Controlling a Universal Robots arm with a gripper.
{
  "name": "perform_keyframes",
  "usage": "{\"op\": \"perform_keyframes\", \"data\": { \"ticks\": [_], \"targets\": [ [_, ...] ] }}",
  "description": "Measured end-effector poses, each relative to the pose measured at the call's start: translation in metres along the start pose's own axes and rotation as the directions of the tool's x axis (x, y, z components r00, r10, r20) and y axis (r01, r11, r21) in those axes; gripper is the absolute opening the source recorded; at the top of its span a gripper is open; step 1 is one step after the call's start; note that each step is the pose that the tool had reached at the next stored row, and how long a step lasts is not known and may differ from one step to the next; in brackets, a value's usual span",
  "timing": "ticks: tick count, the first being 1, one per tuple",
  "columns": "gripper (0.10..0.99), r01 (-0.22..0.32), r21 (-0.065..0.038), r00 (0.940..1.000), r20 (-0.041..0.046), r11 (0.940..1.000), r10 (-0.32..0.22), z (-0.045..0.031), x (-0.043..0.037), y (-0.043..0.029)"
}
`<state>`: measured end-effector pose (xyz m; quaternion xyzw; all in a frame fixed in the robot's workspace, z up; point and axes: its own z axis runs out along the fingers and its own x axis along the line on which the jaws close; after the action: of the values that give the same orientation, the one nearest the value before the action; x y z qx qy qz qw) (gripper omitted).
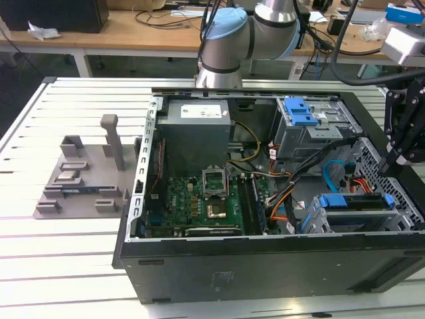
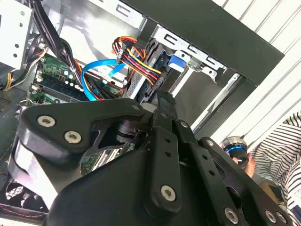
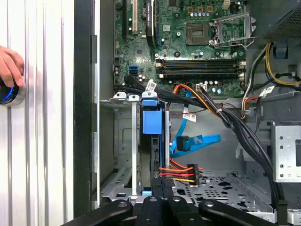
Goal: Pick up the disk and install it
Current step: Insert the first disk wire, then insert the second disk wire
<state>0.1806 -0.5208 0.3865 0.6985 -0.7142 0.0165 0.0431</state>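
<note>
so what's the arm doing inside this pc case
A robot arm's gripper hangs over the drive cage corner of an open computer case. The disk, in its blue carrier, stands on edge in the drive cage, beside red, orange and yellow power wires. A person's hand rests on a round device outside the case.

Exterior view: high, oblique, whole open case, arm at 12 o'clock. Both wrist views: close, looking into the case; shared: drive cage, orange cables.
</note>
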Motion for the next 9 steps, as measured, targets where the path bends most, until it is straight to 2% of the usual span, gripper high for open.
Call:
{"op": "perform_keyframes", "data": {
  "ticks": [4, 7, 9],
  "targets": [
    [0.106, 0.0, 0.0, 1.0, 0.0, 1.0, 0.0, -0.0001, 0.0, 0.0],
    [0.302, 0.0, 0.0, 1.0, -0.0005, 1.0, 0.0, -0.0004, -0.0006, 0.0001],
    [0.302, 0.0, 0.0, 1.0, -0.0002, 1.0, 0.0, 0.0003, -0.0044, 0.0021]
  ]
}}
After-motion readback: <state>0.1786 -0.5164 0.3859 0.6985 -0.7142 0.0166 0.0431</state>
